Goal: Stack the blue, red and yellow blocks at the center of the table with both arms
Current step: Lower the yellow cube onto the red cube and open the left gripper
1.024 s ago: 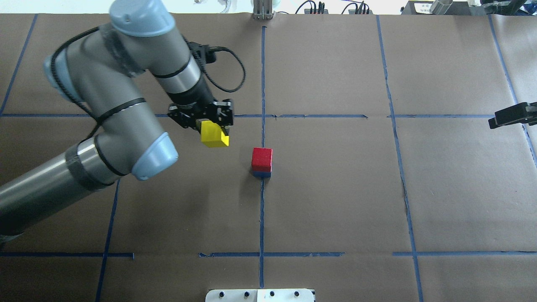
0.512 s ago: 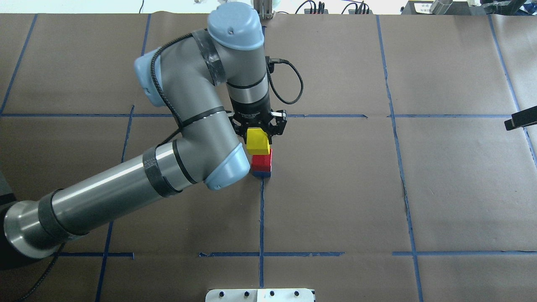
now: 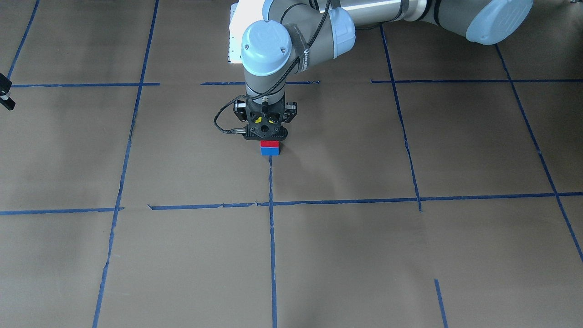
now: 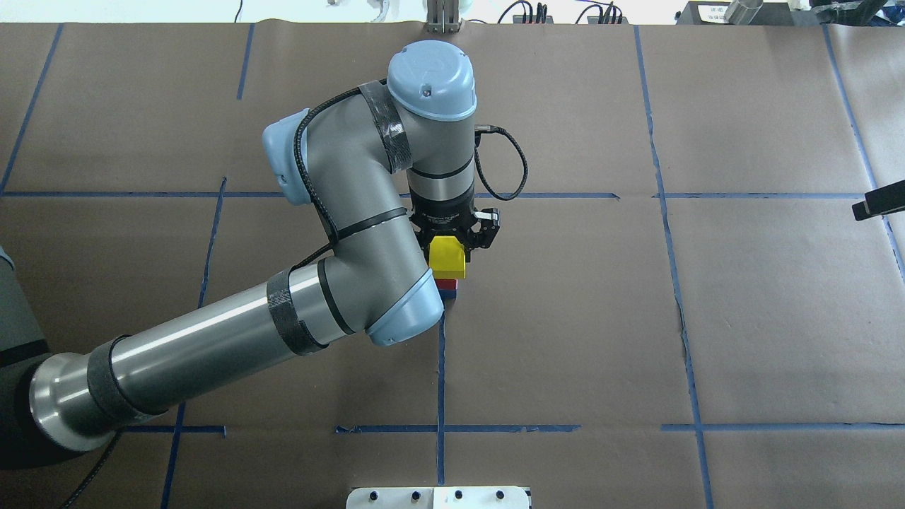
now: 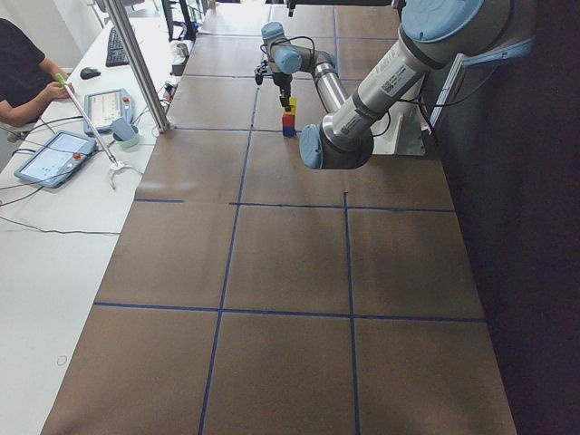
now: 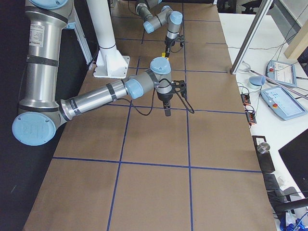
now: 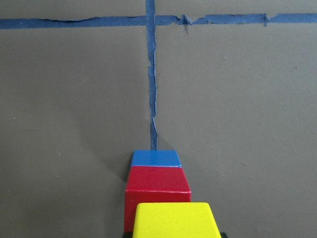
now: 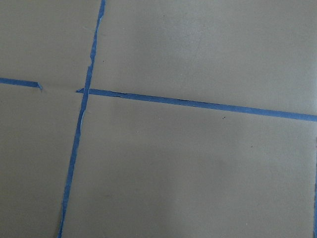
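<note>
My left gripper (image 4: 453,244) is shut on the yellow block (image 4: 447,263) and holds it directly over the stack at the table's center. The red block (image 4: 447,284) sits on the blue block (image 4: 447,292); only their near edges show under the yellow one. In the left wrist view the yellow block (image 7: 177,220) sits in front of the red block (image 7: 157,184) and the blue block (image 7: 155,157). I cannot tell whether yellow touches red. My right gripper (image 4: 877,202) hovers at the table's right edge, empty and open.
Brown paper with blue tape grid lines (image 4: 441,367) covers the table. A white mounting plate (image 4: 438,498) sits at the near edge. An operator's bench with tablets (image 5: 54,156) runs along the far side.
My left arm has carried the yellow block rightward from the left of the stack to directly over the red block. The right gripper has drawn back toward the right edge.
</note>
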You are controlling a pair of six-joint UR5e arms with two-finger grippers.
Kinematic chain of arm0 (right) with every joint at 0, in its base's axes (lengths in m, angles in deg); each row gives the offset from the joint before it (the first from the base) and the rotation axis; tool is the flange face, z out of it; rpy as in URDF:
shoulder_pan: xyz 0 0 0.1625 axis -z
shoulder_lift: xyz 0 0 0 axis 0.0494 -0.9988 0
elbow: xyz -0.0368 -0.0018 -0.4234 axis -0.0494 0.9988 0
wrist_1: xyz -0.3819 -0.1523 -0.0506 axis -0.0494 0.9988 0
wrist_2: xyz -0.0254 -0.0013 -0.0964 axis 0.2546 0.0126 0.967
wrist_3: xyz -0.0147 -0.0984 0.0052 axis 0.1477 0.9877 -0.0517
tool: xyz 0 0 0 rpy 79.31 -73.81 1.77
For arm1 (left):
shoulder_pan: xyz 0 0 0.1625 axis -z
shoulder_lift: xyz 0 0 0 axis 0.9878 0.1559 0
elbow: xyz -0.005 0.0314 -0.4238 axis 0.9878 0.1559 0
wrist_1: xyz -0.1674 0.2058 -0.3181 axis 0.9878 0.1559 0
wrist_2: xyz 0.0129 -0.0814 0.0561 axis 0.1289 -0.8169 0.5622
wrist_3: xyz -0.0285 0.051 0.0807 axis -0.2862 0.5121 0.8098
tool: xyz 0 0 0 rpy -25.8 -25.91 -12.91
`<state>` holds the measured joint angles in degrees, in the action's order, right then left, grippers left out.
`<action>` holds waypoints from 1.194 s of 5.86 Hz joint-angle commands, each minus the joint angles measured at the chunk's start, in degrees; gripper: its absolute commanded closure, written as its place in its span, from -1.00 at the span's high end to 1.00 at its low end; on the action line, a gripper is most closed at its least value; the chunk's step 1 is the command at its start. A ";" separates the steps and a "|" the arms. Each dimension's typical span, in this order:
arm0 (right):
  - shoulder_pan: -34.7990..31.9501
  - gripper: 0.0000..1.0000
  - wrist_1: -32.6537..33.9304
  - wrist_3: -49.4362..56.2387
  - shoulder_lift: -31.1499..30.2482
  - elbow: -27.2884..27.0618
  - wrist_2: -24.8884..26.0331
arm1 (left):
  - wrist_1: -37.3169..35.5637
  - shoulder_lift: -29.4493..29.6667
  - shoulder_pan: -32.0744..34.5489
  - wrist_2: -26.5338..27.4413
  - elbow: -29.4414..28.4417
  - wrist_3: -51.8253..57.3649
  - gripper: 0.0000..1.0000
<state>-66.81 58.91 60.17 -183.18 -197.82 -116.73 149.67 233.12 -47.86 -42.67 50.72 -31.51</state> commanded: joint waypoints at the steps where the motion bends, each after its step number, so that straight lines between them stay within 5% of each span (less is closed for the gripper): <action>1: 0.11 1.00 -0.06 -0.01 -0.02 0.06 -0.06 | 0.06 -0.02 0.05 1.52 -0.13 0.02 -1.00; 7: 0.12 1.00 -0.14 -0.01 0.24 0.50 -0.15 | 0.14 -0.63 0.05 1.44 0.57 0.28 -0.94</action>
<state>-66.69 58.77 60.16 -183.01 -197.35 -116.85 149.81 232.32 -47.83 -41.21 51.16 -31.25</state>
